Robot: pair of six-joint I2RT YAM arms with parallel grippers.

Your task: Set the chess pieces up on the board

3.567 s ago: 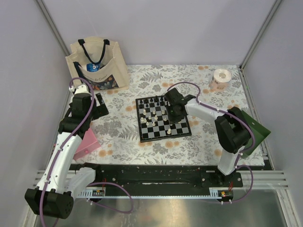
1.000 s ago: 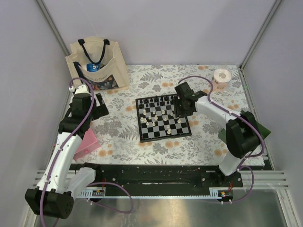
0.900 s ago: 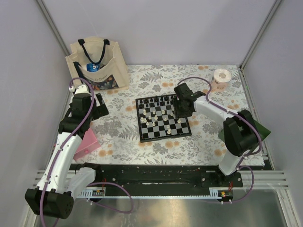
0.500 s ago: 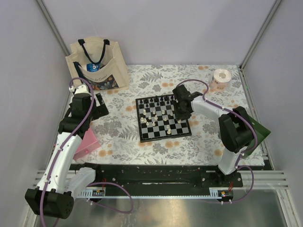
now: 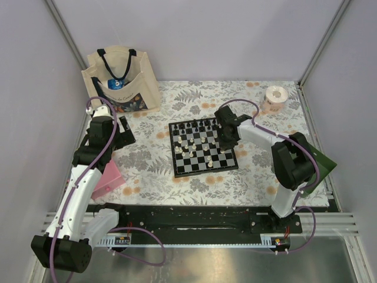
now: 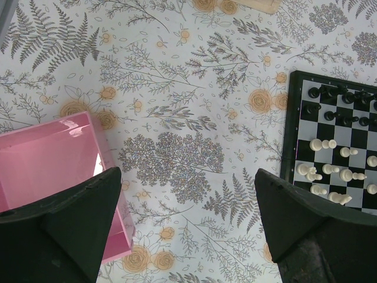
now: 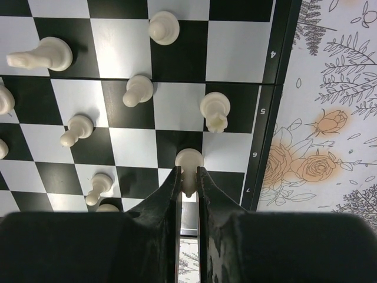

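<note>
right wrist view, closest first: our right gripper (image 7: 188, 171) has its jaws drawn narrow, pinched on one cream-white piece (image 7: 189, 158). the piece's round base shows above the fingertips. its upper part is lost between the fingers, so we cannot name its kind. it sits over a black square, one square in from the board (image 7: 268, 135) border, level with the printed 6. the gripper body blocks the bottom of this view, and the board is cut off at the left and top. other chess pieces (image 7: 215, 111) in cream are scattered on nearby squares. some look tipped over, though we cannot be sure from this angle.

left wrist view: left gripper (image 6: 187, 177) jaws wide, nothing between them, hanging over the flowered tablecloth (image 6: 177, 88). a pink box (image 6: 47, 159) runs out of frame at the left, its near corner behind one finger. only the board's left part shows at the right edge, with black pieces (image 6: 330, 92) toward the top of the frame and cream ones below them.

top external view: black rail (image 5: 194, 221) with both arm bases at the near edge. the board lies mid-table, a little askew, and the right gripper covers its far right part. pieces are too small here to sort by kind. a green thing (image 5: 321, 159) is half hidden behind the right arm. farther back, a tote bag (image 5: 121, 79) stands at the far left holding something blue we cannot identify. a pale roll (image 5: 274, 97) sits at the far right. plain lavender walls (image 5: 206, 35) close in three sides.
</note>
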